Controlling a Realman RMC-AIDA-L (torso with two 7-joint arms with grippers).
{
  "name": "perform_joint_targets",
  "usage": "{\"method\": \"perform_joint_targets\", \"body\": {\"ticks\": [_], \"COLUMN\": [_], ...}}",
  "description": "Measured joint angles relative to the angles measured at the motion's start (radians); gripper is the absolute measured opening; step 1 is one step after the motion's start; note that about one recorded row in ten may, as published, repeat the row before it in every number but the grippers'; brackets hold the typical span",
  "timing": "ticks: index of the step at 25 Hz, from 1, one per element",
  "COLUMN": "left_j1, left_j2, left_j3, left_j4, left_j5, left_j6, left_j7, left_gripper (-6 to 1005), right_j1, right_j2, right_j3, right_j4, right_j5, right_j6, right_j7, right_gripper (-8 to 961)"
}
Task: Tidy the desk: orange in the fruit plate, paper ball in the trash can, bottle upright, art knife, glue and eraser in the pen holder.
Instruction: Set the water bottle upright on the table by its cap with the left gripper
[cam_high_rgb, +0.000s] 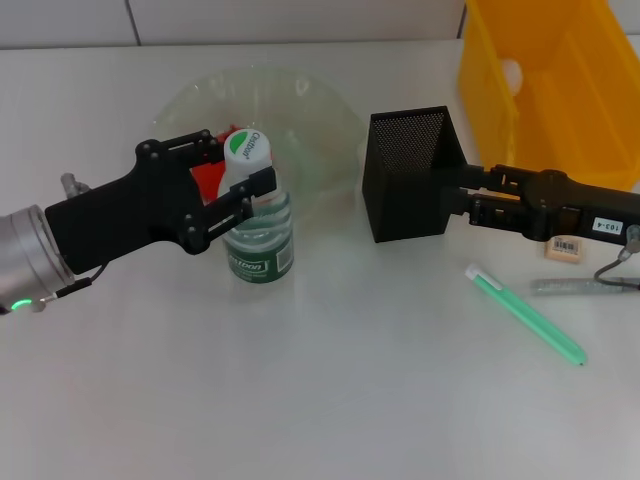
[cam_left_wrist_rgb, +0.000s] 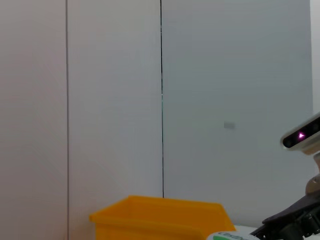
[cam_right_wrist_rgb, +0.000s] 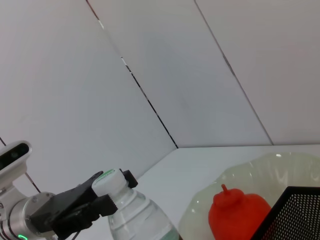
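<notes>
The bottle (cam_high_rgb: 259, 243) stands upright on the table in front of the fruit plate (cam_high_rgb: 305, 95), white cap up. My left gripper (cam_high_rgb: 243, 166) is shut on the bottle's neck; the right wrist view shows the same grip on the bottle (cam_right_wrist_rgb: 136, 212). The orange (cam_high_rgb: 208, 178) lies in the plate, partly hidden behind the gripper. My right gripper (cam_high_rgb: 463, 196) is at the right wall of the pen holder (cam_high_rgb: 408, 175). The eraser (cam_high_rgb: 565, 248), art knife (cam_high_rgb: 582, 286) and glue (cam_high_rgb: 526, 314) lie on the table to its right. The paper ball (cam_high_rgb: 512, 72) shows inside the trash can (cam_high_rgb: 565, 95).
The trash can stands at the back right, close behind my right arm. The table's front edge and the strip between bottle and pen holder hold nothing else. A white wall runs along the back.
</notes>
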Motion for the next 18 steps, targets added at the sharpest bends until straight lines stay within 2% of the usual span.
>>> {"method": "perform_joint_targets", "body": {"ticks": [18], "left_j1": [-0.015], "left_j2": [-0.002], "left_j3": [-0.001], "left_j4": [-0.050], "left_j5": [-0.010], "left_j6": [-0.041], "left_j7": [0.000], "left_gripper": [468], "right_j1": [0.000], "right_j2": [0.000], "right_j3": [0.000], "right_j4": [0.000], "right_j5": [0.003], "right_j6": [0.010], "right_j7": [-0.001], "right_gripper": [727]}}
